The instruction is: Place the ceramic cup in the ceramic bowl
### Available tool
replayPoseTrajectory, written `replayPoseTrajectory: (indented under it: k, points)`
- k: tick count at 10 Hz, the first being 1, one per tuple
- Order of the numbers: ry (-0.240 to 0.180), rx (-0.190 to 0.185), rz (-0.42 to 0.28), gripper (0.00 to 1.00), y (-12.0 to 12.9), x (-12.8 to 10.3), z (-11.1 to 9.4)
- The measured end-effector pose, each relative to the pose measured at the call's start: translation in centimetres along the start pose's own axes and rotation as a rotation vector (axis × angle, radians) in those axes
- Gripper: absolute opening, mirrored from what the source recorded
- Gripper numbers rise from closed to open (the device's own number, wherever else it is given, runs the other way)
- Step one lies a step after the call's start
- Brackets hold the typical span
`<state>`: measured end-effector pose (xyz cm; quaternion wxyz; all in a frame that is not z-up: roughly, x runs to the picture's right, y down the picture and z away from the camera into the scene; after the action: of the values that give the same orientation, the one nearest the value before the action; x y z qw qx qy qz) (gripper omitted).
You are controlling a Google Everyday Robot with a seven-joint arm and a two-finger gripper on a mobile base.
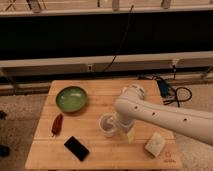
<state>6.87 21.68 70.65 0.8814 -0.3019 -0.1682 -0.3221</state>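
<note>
Mostly hidden gripper (116, 128) at ceramic cup (106, 125) (grip state unclear); ceramic bowl (71, 98) well apart.

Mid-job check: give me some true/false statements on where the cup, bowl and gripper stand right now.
1. The gripper is right beside the ceramic cup. True.
2. The ceramic cup sits inside the ceramic bowl. False: it stands on the table, to the right of the bowl and nearer the front edge.
3. The ceramic bowl holds nothing. True.
4. The cream block lies left of the bowl. False: it lies near the table's front right corner.
</note>
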Motion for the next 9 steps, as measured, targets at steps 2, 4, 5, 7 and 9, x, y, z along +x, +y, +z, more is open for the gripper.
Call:
replayPoseTrajectory:
  k: [2, 4, 5, 7, 9]
  points:
    - [0.008, 0.01, -0.013, 0.8, -0.1, 0.0, 0.6]
    - [0.031, 0.03, -0.039, 0.8, -0.3, -0.2, 1.4]
    - [0.038, 0.035, -0.052, 0.8, -0.4, -0.3, 1.8]
    - [0.047, 0.035, -0.07, 0.68, -0.6, -0.8, 2.5]
    - [0.053, 0.031, -0.079, 0.5, -0.8, -0.8, 3.1]
